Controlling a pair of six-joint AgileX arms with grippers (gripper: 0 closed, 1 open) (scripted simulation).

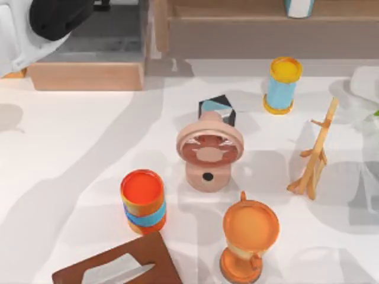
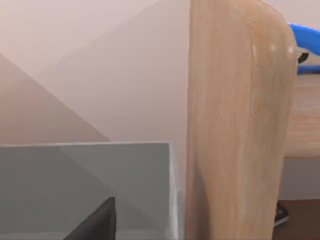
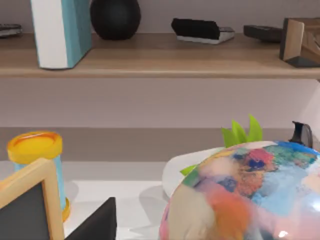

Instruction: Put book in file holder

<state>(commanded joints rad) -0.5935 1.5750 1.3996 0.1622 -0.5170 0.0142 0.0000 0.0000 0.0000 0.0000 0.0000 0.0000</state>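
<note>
The file holder, grey inside with a light wood base and side panels, stands at the table's back left. My left arm hangs over it and covers much of its opening. In the left wrist view its wood panel and grey wall are very close, with one dark finger in front of them. A book with a light-blue cover and white page edges stands upright on the shelf at the back right. A dark finger of my right gripper points toward that shelf.
On the table are a pink fan-like object, a black-and-blue cube, an orange cup, an orange goblet, a yellow-lidded blue cup, a wooden stand and a brown tissue box. A colourful ball is close to my right wrist.
</note>
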